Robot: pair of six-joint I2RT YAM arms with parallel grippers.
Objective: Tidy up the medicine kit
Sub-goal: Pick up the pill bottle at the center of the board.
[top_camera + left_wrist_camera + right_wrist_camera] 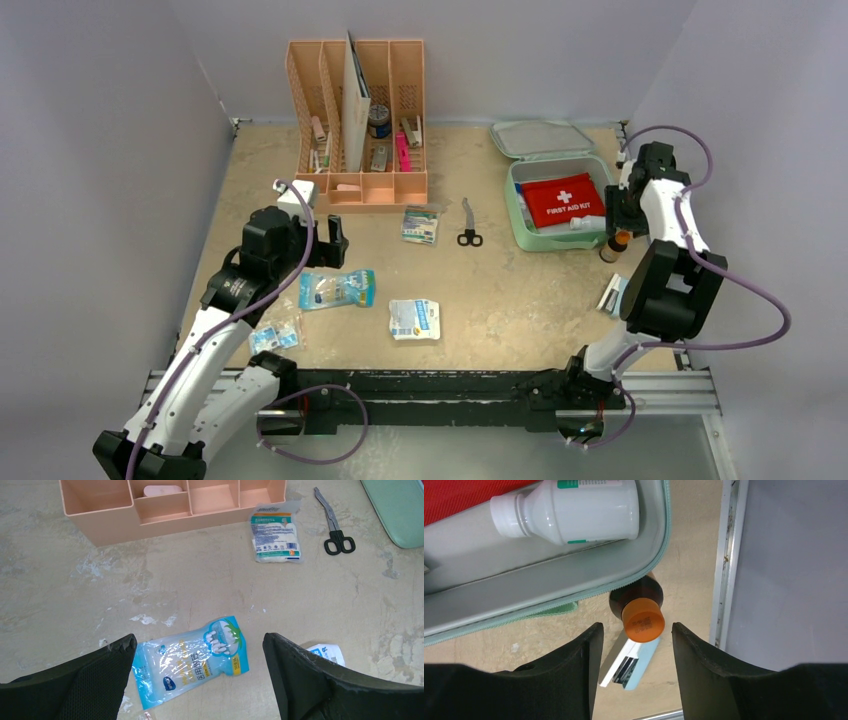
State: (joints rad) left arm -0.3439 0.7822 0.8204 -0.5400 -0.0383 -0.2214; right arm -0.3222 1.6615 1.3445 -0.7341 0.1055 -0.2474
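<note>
The mint-green medicine kit (520, 215) lies open at the back right, its lid (540, 138) folded back. It holds a red first aid pouch (562, 198) and a white bottle (574, 510). My right gripper (634, 630) is open just outside the kit's rim (549, 605). Its fingers stand either side of a dark bottle with an orange cap (642, 617), which stands on the table. My left gripper (200, 645) is open and empty above a blue plastic packet (192, 660) at mid left.
A peach slotted organizer (360, 120) stands at the back. A gauze packet (421, 226) and black scissors (469, 225) lie in front of it. A white-blue packet (415, 320), a small clear packet (274, 335) and a small box (612, 295) lie nearer.
</note>
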